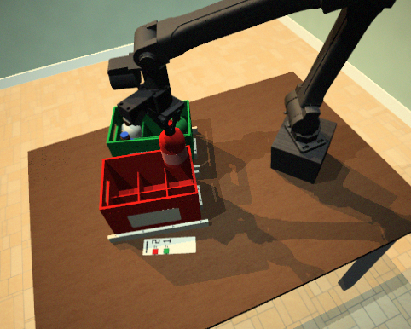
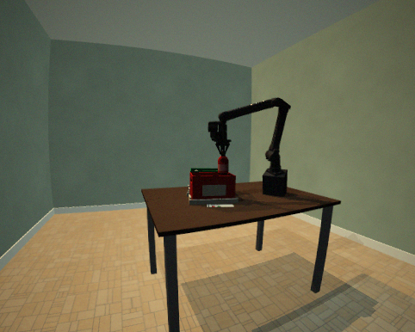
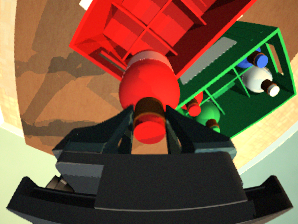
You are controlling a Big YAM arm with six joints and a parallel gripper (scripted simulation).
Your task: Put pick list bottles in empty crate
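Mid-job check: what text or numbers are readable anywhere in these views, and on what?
"2" above the red square, on the pick list in front of the red crate.
"1" above the green square, same strip.
Grey plate on the red crate's front: blank.
Held red bottle, white band: no print legible.

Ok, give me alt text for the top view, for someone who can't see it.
The black parallel gripper holds a red bottle with a white label band by its neck, upright above the red divided crate's back right corner. Behind stands the green crate; in front lies the paper pick list.
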